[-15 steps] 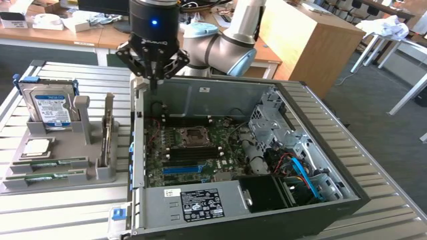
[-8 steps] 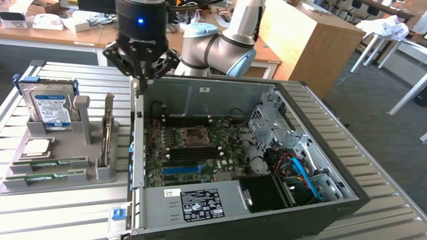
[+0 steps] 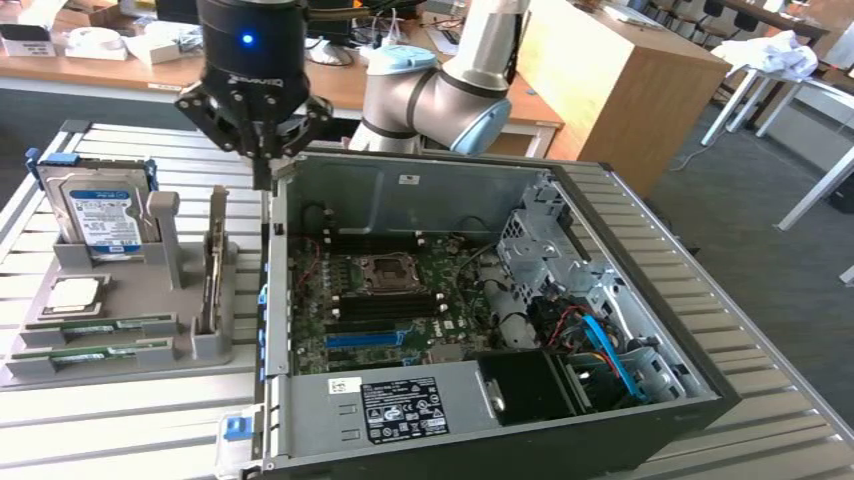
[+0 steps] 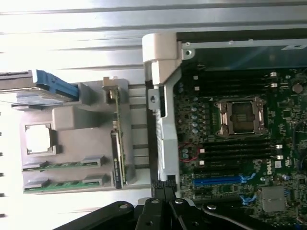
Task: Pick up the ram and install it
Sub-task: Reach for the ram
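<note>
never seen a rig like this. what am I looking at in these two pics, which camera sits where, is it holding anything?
It is one robot arm with a black gripper at its end. The exterior view comes from a camera off the arm, looking down on a slatted metal table. The wrist view comes from a camera on the arm's wrist, looking down past the gripper. On the table sits an open computer case with its motherboard exposed. Beside it, on the exterior view's left, a grey holder carries a hard drive, a square processor chip, one ram stick and a second ram stick. The gripper is shut and appears to hold nothing; it hovers over the case's edge nearest the holder.
</note>
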Robot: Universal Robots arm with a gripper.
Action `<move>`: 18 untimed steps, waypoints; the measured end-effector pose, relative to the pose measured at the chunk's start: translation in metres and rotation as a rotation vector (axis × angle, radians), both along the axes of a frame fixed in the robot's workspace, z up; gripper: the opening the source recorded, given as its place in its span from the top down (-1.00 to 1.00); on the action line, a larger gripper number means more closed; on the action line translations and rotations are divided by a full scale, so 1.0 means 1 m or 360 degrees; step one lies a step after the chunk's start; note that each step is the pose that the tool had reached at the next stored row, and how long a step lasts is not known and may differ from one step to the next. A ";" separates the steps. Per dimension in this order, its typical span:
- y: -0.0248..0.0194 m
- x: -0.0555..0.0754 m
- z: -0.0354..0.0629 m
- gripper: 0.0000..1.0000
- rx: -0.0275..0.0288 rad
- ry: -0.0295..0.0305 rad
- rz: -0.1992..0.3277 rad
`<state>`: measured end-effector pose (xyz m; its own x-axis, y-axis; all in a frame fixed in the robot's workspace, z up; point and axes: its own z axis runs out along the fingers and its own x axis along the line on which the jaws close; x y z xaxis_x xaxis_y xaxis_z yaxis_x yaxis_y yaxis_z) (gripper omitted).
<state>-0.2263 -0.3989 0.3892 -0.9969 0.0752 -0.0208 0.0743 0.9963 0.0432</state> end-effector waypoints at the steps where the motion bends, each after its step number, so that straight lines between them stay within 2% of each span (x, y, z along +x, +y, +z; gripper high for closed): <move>1: 0.0000 -0.002 -0.0001 0.80 -0.00001 0.00004 0.0000; 18: 0.0000 -0.039 -0.0024 0.80 -0.00001 0.00061 0.0000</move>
<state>-0.2655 -0.3989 0.3868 -0.9970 0.0752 -0.0170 0.0744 0.9963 0.0428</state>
